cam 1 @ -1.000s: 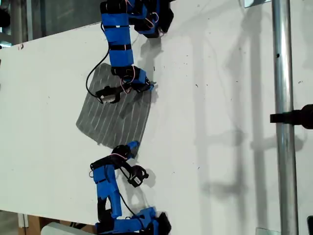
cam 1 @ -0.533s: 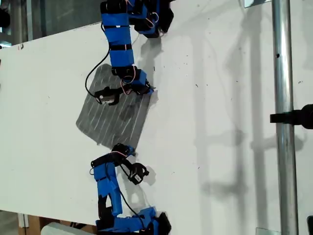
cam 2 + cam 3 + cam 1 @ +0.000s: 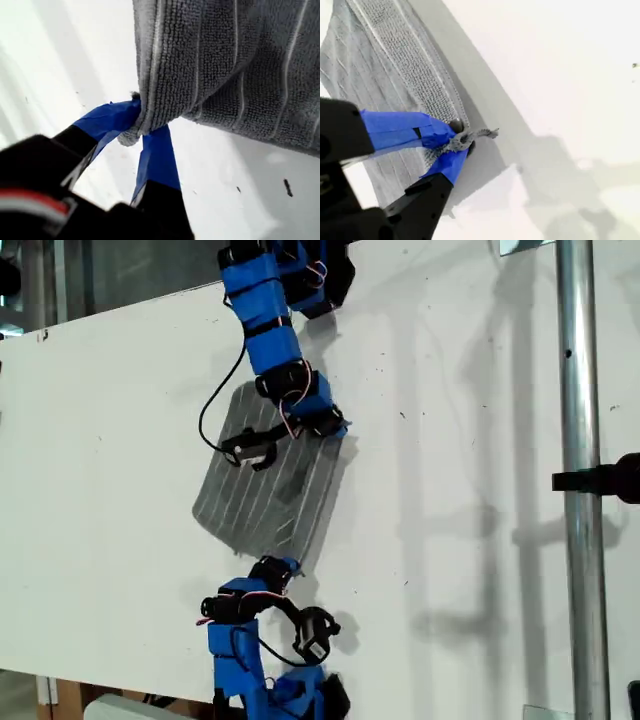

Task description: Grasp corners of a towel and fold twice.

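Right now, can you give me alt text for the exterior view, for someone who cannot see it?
A dark grey striped towel hangs stretched between two blue arms over a white table, each end effector pinching one corner: one near the view's top, the other near the bottom. A metal pole runs down the view's right side.

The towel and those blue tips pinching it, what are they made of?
The towel looks like soft looped terry, probably cotton or microfibre: dark grey, matte, with thin pale woven stripes. Fuzzy loops show in the first wrist view. The fingertips of my first gripper look wrapped in matte blue tape, slightly creased, over black plastic; what lies under the tape I cannot tell.
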Controlling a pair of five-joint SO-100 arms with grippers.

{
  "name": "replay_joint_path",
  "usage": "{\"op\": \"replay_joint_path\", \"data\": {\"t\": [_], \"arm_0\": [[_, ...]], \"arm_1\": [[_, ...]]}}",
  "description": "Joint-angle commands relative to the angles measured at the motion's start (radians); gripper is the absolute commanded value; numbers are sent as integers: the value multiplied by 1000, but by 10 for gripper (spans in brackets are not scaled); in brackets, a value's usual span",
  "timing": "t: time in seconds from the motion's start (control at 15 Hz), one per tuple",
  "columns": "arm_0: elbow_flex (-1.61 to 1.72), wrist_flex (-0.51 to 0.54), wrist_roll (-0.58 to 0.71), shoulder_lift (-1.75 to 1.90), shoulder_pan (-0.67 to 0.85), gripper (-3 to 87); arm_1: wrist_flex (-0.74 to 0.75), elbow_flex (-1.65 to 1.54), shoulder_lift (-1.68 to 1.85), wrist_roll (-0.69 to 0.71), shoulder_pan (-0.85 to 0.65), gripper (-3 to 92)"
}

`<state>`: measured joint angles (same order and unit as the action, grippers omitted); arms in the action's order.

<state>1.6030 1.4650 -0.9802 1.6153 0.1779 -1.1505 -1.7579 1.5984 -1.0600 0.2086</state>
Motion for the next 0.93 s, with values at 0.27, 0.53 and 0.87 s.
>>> {"op": "replay_joint_path", "data": {"t": [0.27, 0.53, 0.87], "arm_0": [[32, 28, -245, 241, -290, -17], [38, -55, 38, 195, -15, -17], [-118, -282, 434, -20, 379, -17]], "arm_1": [[-112, 382, -141, -43, 123, -3], [-201, 150, 12, -9, -81, -3], [-152, -149, 304, 242, -537, -3]]}}
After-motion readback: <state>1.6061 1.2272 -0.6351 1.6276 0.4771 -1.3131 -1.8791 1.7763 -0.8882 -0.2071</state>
